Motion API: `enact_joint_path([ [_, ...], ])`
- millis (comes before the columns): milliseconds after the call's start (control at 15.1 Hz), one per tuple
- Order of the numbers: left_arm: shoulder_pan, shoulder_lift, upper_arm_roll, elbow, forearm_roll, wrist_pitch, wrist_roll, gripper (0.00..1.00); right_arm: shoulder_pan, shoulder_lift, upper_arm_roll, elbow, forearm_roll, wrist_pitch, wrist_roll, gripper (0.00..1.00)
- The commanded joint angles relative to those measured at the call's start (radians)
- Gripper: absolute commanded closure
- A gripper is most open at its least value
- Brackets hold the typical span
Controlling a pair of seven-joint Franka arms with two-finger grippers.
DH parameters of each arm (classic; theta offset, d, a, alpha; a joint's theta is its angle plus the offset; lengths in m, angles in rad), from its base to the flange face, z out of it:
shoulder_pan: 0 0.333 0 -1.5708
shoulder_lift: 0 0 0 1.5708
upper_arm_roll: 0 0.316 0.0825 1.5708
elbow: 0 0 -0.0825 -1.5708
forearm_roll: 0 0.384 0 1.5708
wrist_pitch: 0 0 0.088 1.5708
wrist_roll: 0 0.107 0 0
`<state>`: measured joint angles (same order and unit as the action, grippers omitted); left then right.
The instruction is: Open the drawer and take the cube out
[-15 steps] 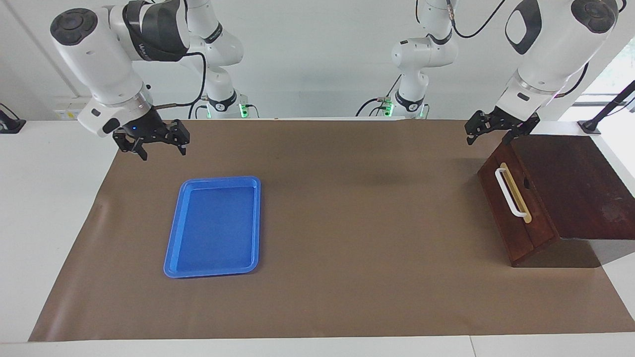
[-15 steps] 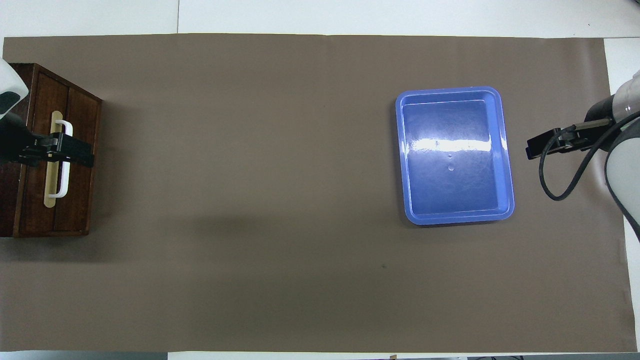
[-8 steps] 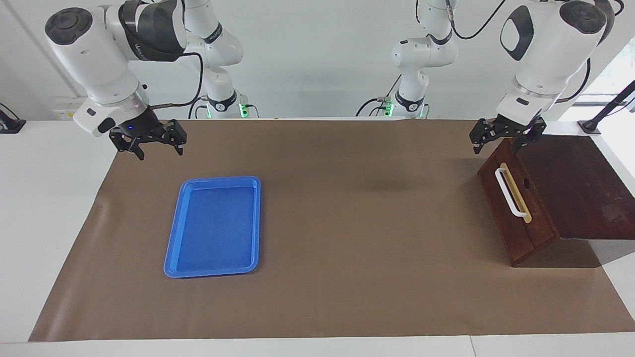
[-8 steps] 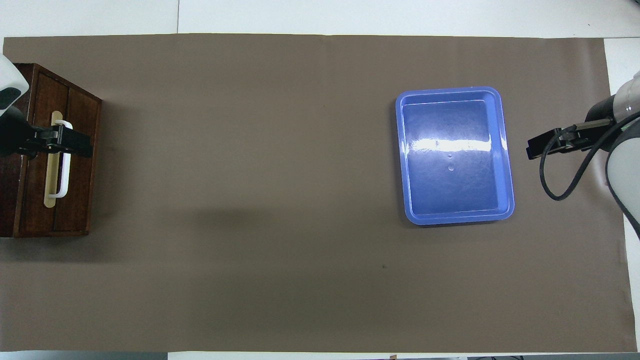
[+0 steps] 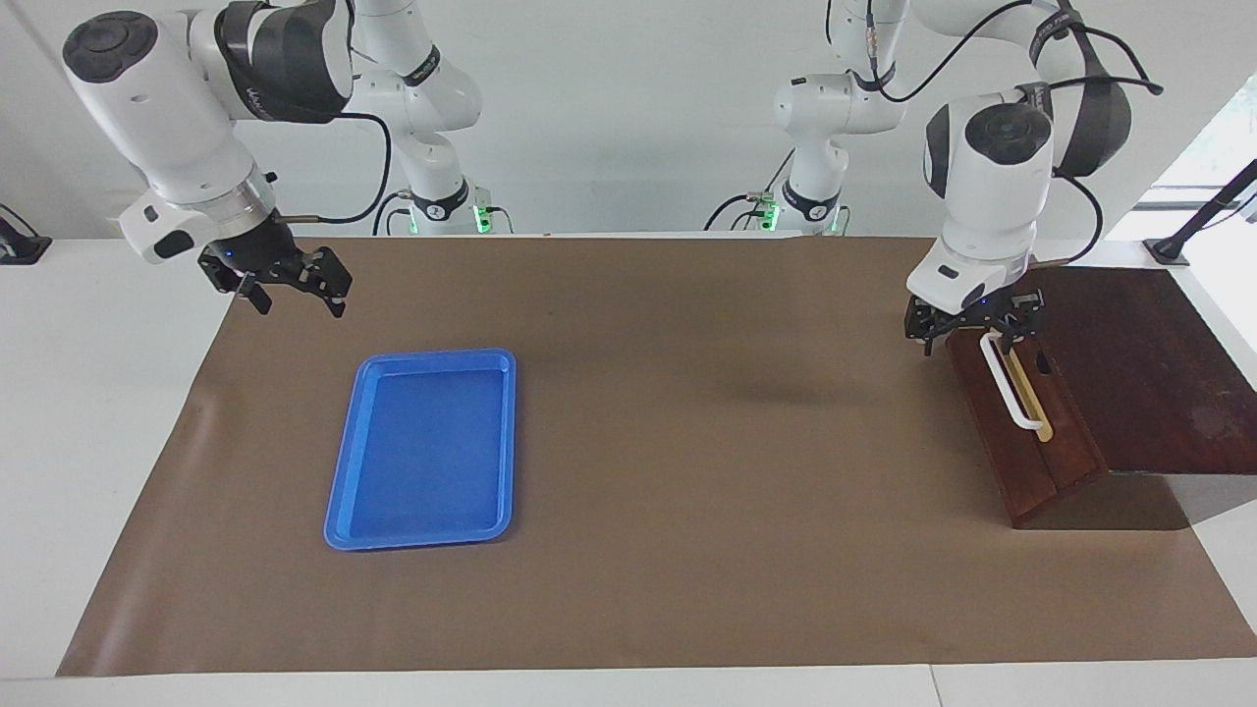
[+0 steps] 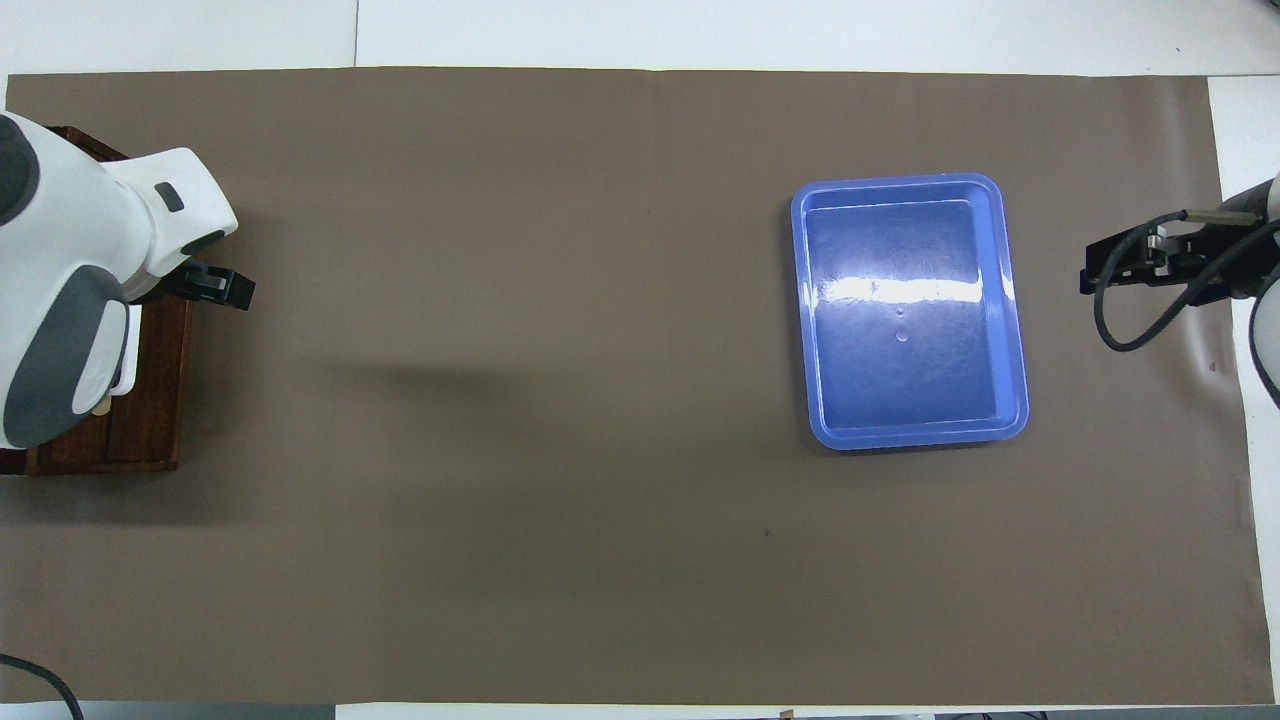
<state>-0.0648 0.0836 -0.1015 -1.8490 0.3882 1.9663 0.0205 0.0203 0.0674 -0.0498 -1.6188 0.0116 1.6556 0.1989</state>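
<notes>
The drawer (image 5: 982, 393) stands shut at the left arm's end of the table, its dark reddish-brown front flush with the wooden box (image 5: 1144, 363). A white bar handle (image 5: 1013, 393) runs along a tan strip on that front. My left gripper (image 5: 967, 339) is open and out in front of the drawer; I cannot tell if it touches the handle. In the overhead view the left wrist covers most of the drawer (image 6: 160, 400). My right gripper (image 5: 300, 299) waits open in the air over the mat's edge. The cube is hidden.
A blue tray (image 5: 422, 452) with nothing in it lies on the brown mat (image 5: 687, 491) toward the right arm's end of the table, also seen in the overhead view (image 6: 905, 380). The right gripper (image 6: 1100, 268) hangs beside it.
The left arm has swung down, bringing its gripper from above the box's corner to the front of the drawer. The right gripper has drifted slightly outward toward the mat's edge.
</notes>
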Motion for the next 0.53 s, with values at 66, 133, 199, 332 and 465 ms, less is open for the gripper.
enact_joint_path([
  [66, 0.042, 0.024, 0.005, -0.059, 0.047, 0.108, 0.001, 0.00, 0.033, 0.095, 0.011, 0.091, 0.028, 0.000, 0.319, 0.00],
  [133, 0.057, 0.033, 0.005, -0.061, 0.047, 0.115, 0.001, 0.00, 0.035, 0.113, 0.011, 0.108, 0.053, 0.001, 0.393, 0.01],
  [199, 0.077, 0.036, 0.005, -0.073, 0.049, 0.140, 0.002, 0.00, 0.043, 0.135, 0.011, 0.122, 0.082, 0.004, 0.478, 0.01],
  [332, 0.082, 0.033, 0.006, -0.091, 0.052, 0.157, 0.002, 0.00, 0.066, 0.167, 0.011, 0.155, 0.111, 0.003, 0.601, 0.02],
  [465, 0.092, 0.036, 0.006, -0.101, 0.067, 0.177, 0.001, 0.00, 0.096, 0.181, 0.011, 0.155, 0.160, 0.013, 0.738, 0.03],
])
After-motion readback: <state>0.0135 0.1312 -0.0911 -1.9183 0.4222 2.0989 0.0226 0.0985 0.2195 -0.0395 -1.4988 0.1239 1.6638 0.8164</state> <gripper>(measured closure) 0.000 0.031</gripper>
